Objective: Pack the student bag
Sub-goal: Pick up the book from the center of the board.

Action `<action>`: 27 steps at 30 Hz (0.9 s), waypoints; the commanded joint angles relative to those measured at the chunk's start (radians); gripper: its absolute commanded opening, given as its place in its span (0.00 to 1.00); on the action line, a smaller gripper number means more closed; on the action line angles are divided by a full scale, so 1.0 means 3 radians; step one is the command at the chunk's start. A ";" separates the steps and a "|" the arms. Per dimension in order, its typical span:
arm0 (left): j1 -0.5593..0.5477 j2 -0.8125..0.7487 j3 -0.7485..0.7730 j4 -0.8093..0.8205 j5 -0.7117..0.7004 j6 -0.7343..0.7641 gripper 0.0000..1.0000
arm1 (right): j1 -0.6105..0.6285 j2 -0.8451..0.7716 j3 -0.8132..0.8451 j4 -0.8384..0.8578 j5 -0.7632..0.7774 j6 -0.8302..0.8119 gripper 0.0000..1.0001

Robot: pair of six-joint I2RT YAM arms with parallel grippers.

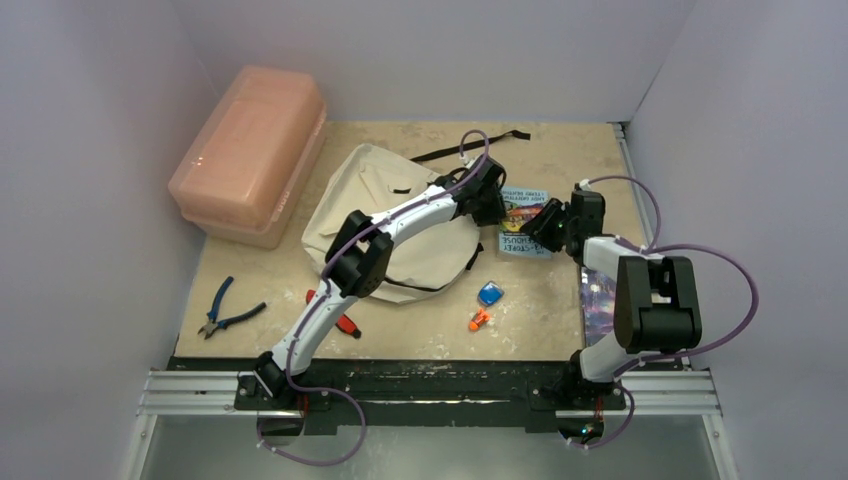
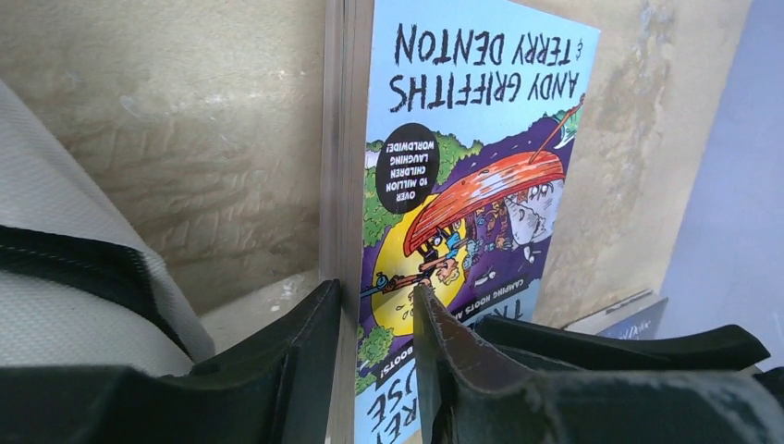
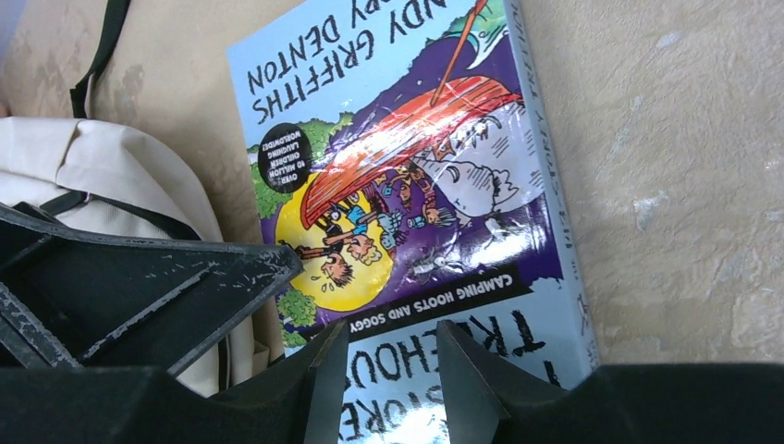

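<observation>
The student bag point(image 1: 378, 182) lies flat in the middle of the bench point(image 1: 560, 150). It is a cream fabric backpack with black trim, and one black strap point(image 1: 470, 148) trails toward the far wall. The left arm stretches across the bag, hiding part of it. A rigid pink plastic box point(image 1: 250, 150) sits to its far left, touching the side wall.

Just to the right of the bag is a paperback book point(image 1: 522, 243) with a blue cover, a cartoon treehouse scene and the authors' names, Andy Griffiths and Terry Denton. Both arms meet at it. The left gripper point(image 2: 377, 292) is closed to a narrow gap on the book's bag-side edge, one finger against the page side and the other on the cover. That edge is off the bench, so the book tilts. The right gripper point(image 3: 393, 326) is slightly parted and holds nothing. Both of its fingertips sit over the cover near the title, and I cannot tell whether they touch it.

Nearer the arm bases lie blue-handled pliers point(image 1: 228, 308), a red-handled tool point(image 1: 346, 324) partly under the left arm, a small blue object point(image 1: 489, 294) and a small orange one point(image 1: 479, 320) just beside it.
</observation>
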 commanded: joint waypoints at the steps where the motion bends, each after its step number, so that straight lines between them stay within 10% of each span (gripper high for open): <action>1: -0.0052 -0.0213 0.0032 0.0299 0.0387 -0.0070 0.32 | 0.0020 0.0092 -0.0010 -0.0030 -0.0109 -0.0017 0.44; 14: -0.0016 -0.0219 -0.0013 0.0619 0.0881 -0.0204 0.29 | 0.0018 0.0359 0.0000 0.0019 -0.0319 -0.0017 0.43; 27: 0.0065 -0.0273 -0.0001 0.0238 0.0646 -0.0018 0.00 | 0.0036 0.0120 0.0059 -0.0196 -0.0148 -0.0159 0.45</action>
